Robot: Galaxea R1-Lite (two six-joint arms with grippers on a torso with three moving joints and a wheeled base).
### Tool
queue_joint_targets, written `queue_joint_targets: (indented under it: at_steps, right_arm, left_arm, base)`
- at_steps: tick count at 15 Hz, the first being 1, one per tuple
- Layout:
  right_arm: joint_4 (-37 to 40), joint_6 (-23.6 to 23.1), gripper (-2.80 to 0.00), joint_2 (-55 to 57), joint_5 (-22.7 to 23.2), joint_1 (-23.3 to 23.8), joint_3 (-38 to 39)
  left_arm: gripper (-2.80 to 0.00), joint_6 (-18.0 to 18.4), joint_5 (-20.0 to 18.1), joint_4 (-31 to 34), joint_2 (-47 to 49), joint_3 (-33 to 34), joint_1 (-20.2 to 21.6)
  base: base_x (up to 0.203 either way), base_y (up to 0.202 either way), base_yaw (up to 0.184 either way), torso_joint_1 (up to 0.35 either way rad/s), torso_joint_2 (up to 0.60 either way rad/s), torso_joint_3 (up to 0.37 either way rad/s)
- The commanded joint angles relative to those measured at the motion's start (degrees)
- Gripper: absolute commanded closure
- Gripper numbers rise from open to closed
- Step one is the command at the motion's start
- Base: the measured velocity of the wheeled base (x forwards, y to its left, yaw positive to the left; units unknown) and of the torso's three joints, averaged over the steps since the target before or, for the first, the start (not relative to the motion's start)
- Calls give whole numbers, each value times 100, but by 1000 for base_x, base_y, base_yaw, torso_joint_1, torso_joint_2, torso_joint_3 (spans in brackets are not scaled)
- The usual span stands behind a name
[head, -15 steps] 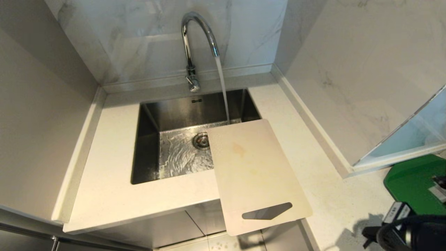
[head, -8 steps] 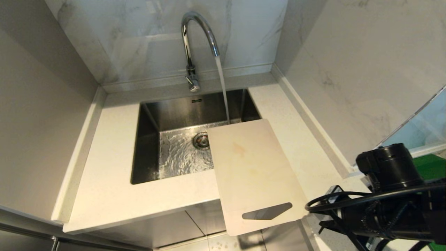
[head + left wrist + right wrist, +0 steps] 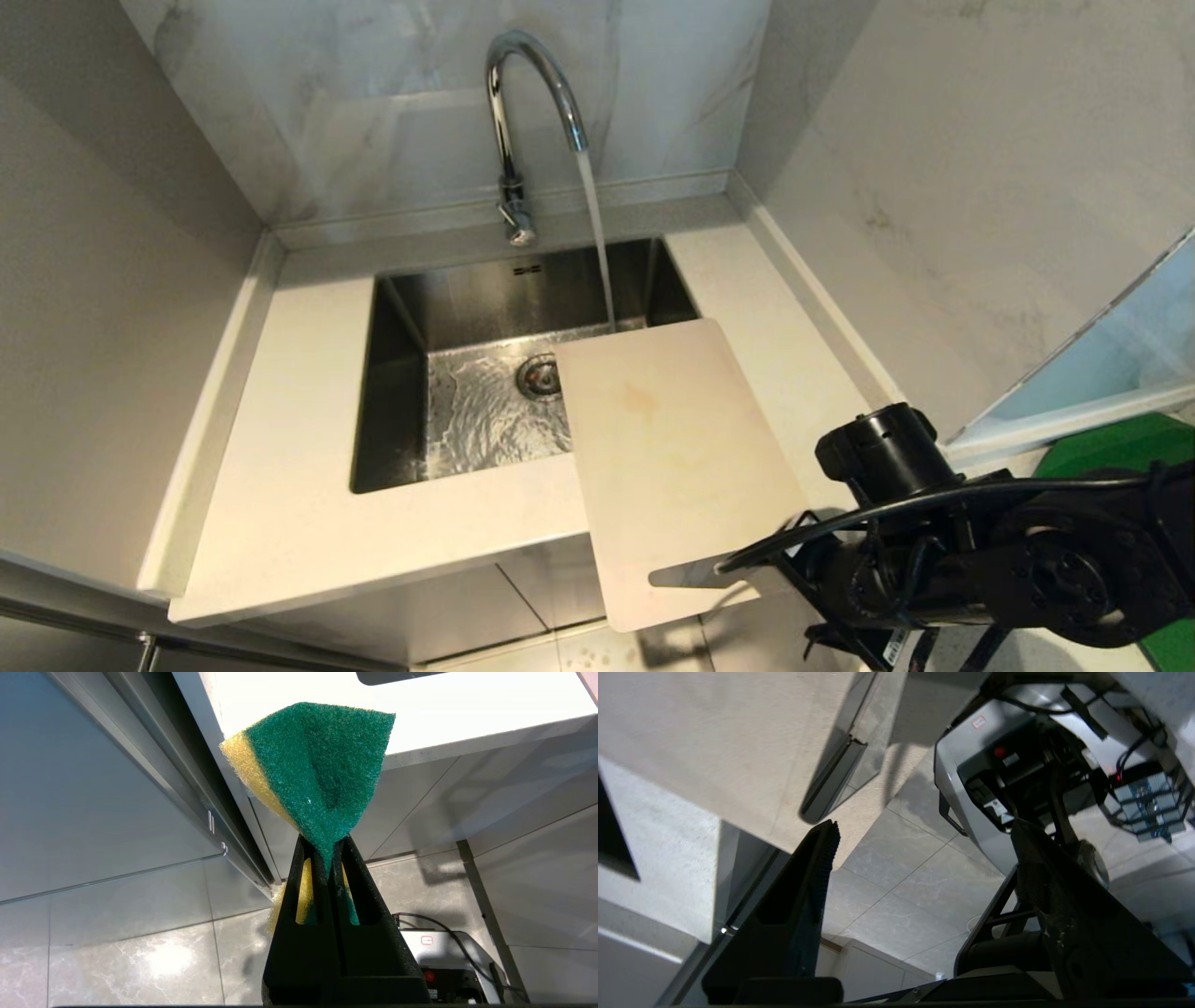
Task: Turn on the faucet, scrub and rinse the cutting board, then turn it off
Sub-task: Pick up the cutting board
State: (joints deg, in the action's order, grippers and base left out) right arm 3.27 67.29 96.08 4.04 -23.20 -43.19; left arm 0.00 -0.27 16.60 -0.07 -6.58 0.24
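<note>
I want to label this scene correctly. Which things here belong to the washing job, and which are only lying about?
Belong to the job:
- faucet, running
- cutting board, partly over the sink
- sponge, in the left gripper
- right gripper, jaws open, near the board's slot handle

Lying about:
- green object on the counter, far right

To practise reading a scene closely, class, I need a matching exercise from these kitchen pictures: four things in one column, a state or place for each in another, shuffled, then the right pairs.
Things:
1. faucet
2. cutting board
3. sponge
4. right gripper

States:
A. pinched in the shut left gripper
B. open, holding nothing, by the board's slotted end
C. running water into the sink
D. lying partly over the sink, slotted end past the counter's front edge

Pairs: 1-C, 2-D, 3-A, 4-B
</note>
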Motion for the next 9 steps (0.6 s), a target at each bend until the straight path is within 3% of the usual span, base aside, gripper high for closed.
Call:
queue_joint_targets:
  at_steps: [1,4,9]
  right_arm:
    - [3,265,-280,367,-54,-77,0]
    - [7,419,-280,605,-483,-70,21]
    - [-41,448,-280,600,-443,-79,12]
  left_arm:
    - [0,0,0,9,7,-1,2]
    - [0,0,0,9,7,-1,2]
    - [0,0,0,9,7,-1,2]
  base:
    - [0,0,0,0,0,0]
    - [0,0,0,0,0,0]
    - [0,0,0,0,0,0]
